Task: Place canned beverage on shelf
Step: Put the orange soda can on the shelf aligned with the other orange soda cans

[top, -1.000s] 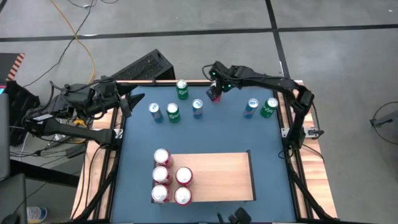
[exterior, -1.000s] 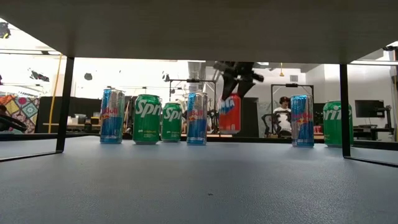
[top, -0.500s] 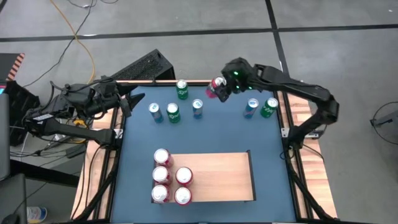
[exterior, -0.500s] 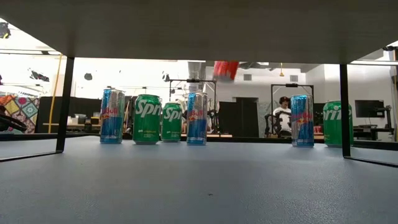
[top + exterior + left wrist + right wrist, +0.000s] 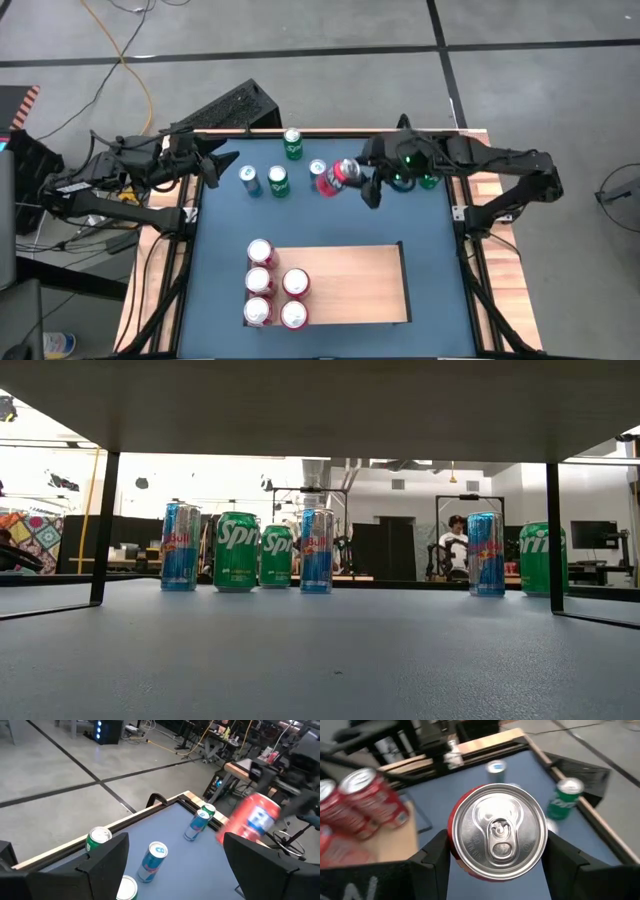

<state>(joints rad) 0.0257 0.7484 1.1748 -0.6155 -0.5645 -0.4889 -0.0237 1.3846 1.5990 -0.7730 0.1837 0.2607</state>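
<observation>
Blue surface (image 5: 330,225) carries the flat pale tan wooden shelf (image 5: 350,285) at six o'clock, five red cans (image 5: 260,252) along its nine o'clock edge. Right tool (image 5: 350,178) grips the red aluminium beverage can (image 5: 345,172) in the air near twelve o'clock, tilted. Left tool (image 5: 215,165) hangs spread wide at ten o'clock, nothing in it.

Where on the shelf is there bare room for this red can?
The shelf is bare right of the five red cans packed at its left end. The right gripper holds the red can above the blue mat.
</observation>
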